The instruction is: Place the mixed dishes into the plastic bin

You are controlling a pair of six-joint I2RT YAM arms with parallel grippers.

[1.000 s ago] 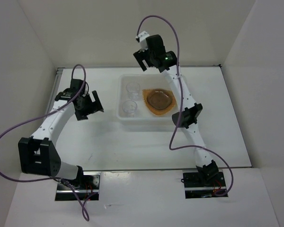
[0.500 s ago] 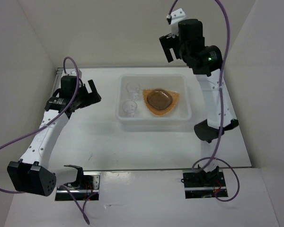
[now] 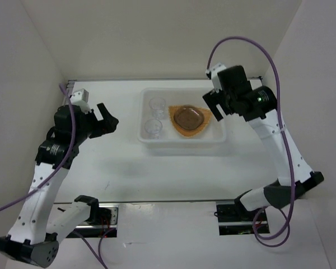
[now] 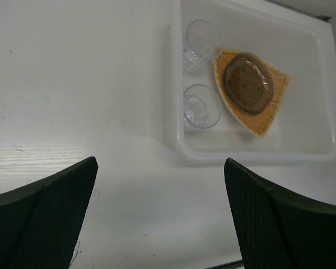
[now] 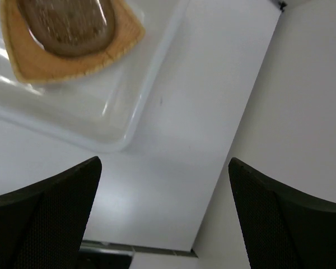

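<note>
My left claw [image 3: 105, 115] hangs with its jaws wide apart and nothing between them. My right claw [image 3: 214, 106] is the same, spread and empty. In both wrist views I see only bare bench [image 3: 117, 168] and the bin [image 3: 182, 143] between my fingertips.

From the left claw the bin lies off to my right, apart from it, with its long axis running left to right across the bench. The right claw is the nearer one. It hovers high over the bin's right end, far above the plate.

Inside the bin, the plate [image 4: 257, 120] lies flat a little right of the middle with a brown saucer [image 4: 247, 83] resting on it. I cannot tell whether a second saucer sits under that one. The two cups [image 4: 201, 105] stand at the bin's left end, one behind the other and just beside the plate's edge.

No dish shows on the bench outside the bin. I judge the packing done, bar that unseen saucer. What remains is to draw both arms clear, the right one lifting away without clipping the rim.
</note>
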